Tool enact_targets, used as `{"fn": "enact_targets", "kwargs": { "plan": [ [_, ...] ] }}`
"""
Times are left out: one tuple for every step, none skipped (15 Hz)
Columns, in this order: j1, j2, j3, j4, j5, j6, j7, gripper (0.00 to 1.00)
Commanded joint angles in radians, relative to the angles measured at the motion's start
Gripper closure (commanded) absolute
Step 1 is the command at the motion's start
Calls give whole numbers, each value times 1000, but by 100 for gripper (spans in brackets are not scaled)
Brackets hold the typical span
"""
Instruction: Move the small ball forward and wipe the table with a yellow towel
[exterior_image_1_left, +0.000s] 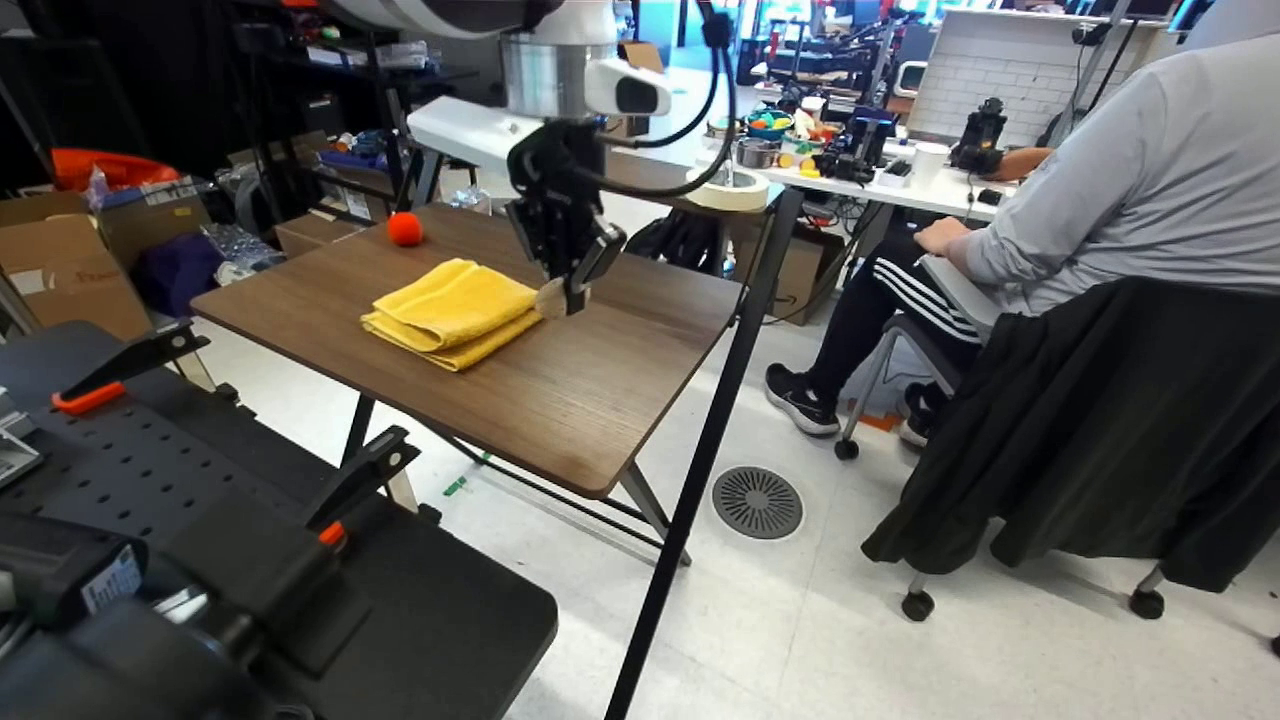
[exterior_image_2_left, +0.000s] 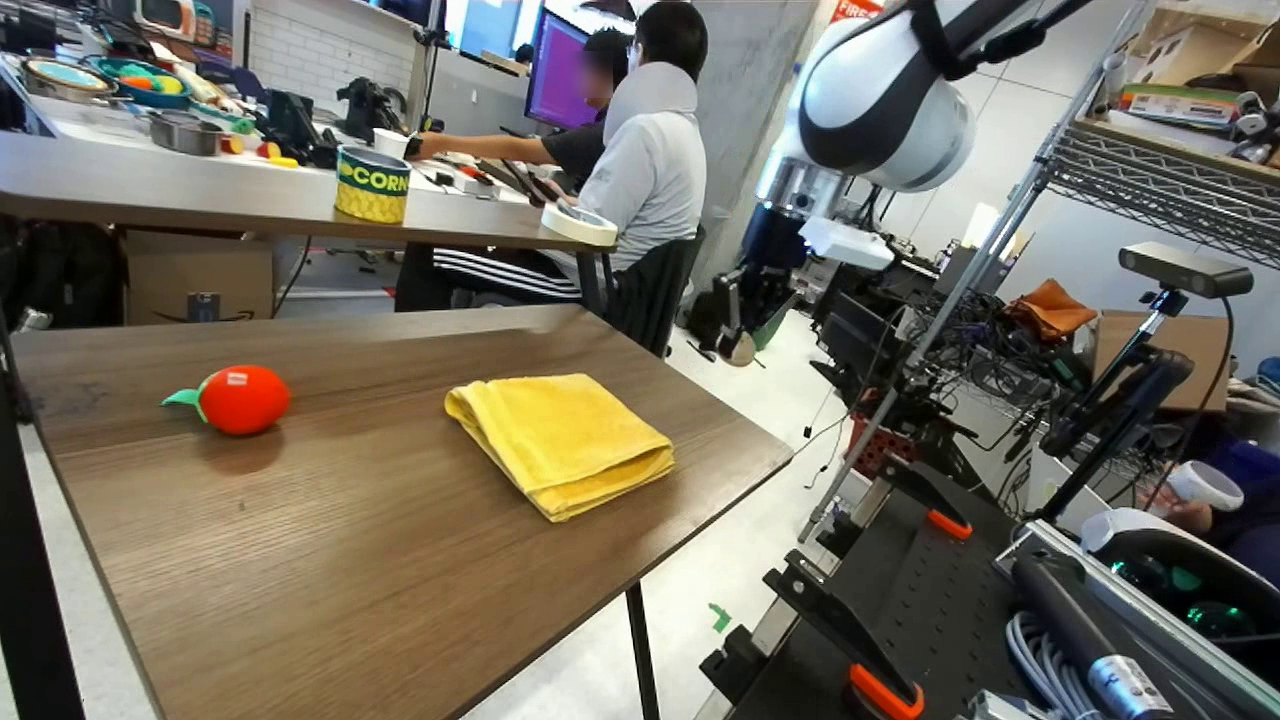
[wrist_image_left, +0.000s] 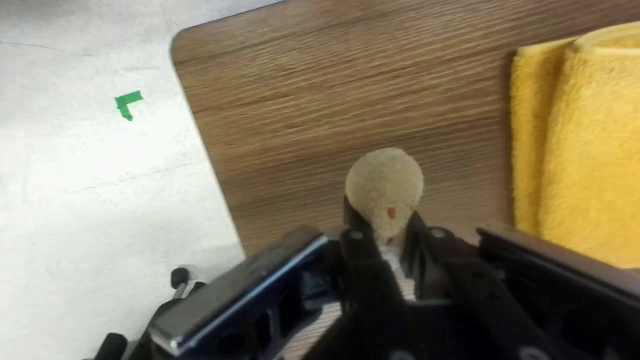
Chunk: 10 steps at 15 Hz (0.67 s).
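Clamping only the narrow end of the small ball (wrist_image_left: 384, 182) above the table (wrist_image_left: 310, 120), yellow towel (wrist_image_left: 592, 150) at wrist-view 3 o'clock, the pincer (wrist_image_left: 384, 219), biting shallow, may let it slip off toward 12 o'clock.

White arm (exterior_image_2_left: 932, 140), silver collar (exterior_image_1_left: 548, 80), black fingers (wrist_image_left: 367, 275)

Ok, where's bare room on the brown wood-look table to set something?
In an exterior view, the table is bare below the red round object and folded yellow cloth towel, and between them. Crowded: the strip from towel to table edge in the wrist view, where the black claw hangs overhead, gripping a small tan ball.
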Motion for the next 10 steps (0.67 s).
{"fn": "enact_targets", "kwargs": {
  "plan": [
    [-47,-1,-43,14,6,-30,13,96],
    [-55,24,-54,34,7,-52,24,96],
    [-62,46,-60,49,8,-61,31,96],
    [-68,67,-62,58,10,-69,34,96],
    [-76,86,-56,66,20,-61,32,96],
    [-74,106,-57,80,16,-77,40,96],
    [-72,124,-53,87,19,-72,46,96],
    [-73,143,-47,97,23,-69,48,96],
    [-71,159,-44,108,22,-72,53,96],
    [-74,175,-40,120,25,-67,53,96]
  ]
}}
